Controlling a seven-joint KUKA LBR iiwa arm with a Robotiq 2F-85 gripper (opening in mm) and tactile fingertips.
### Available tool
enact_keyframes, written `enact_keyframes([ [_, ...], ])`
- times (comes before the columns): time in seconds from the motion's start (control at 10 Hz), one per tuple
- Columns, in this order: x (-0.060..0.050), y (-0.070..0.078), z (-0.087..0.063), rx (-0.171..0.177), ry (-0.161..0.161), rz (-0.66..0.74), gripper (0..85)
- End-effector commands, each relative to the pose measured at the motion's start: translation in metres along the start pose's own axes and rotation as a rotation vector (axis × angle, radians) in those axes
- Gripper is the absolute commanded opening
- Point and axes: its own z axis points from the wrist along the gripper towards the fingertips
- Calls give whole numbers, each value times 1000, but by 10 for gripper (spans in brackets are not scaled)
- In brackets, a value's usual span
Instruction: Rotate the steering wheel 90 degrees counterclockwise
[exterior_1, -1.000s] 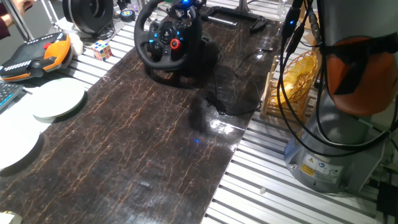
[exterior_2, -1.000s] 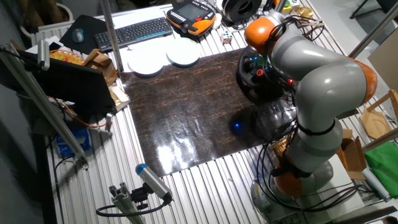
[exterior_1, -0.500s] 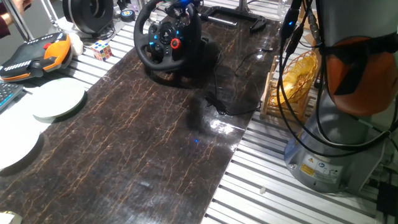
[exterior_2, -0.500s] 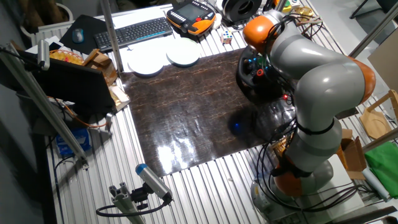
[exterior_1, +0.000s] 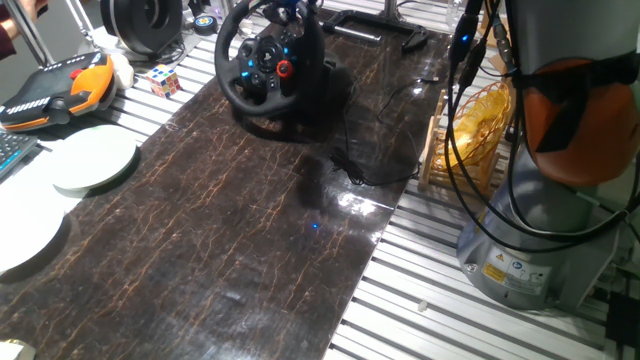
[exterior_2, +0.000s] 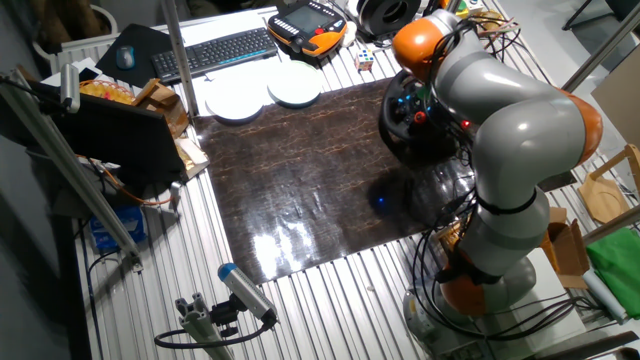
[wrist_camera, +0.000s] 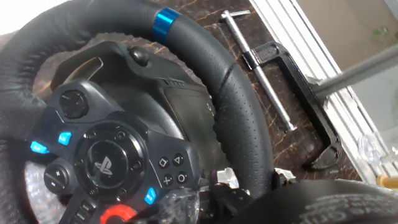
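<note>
**Wheel at the far end of the dark mat**

The black gaming steering wheel with lit hub buttons stands at the marbled dark mat's far end. The gripper sits at its top rim; finger state cannot be told. A black metal clamp lies just behind; a coloured puzzle cube and white round plates lie beside the mat, whose near stretch is bare.

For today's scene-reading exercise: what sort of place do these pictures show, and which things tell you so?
Most likely a robotics lab or test bench: a robot arm stands at a slatted aluminium table, with a steering wheel, a keyboard and an orange-and-black handheld controller nearby.
</note>
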Motion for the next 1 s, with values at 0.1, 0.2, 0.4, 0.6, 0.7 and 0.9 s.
enact_keyframes([
  [0.1, -5, -1, 1, -3, 7, -35, 7],
  [0.2, -7, -1, 1, 0, 9, -45, 7],
  [0.4, -11, -1, 0, 0, 13, -54, 7],
  [0.6, -13, 1, 0, 6, 5, -77, 7],
  [0.7, -15, 2, 0, 6, 5, -99, 7],
  [0.9, -18, 3, -1, 9, 5, -139, 7],
])
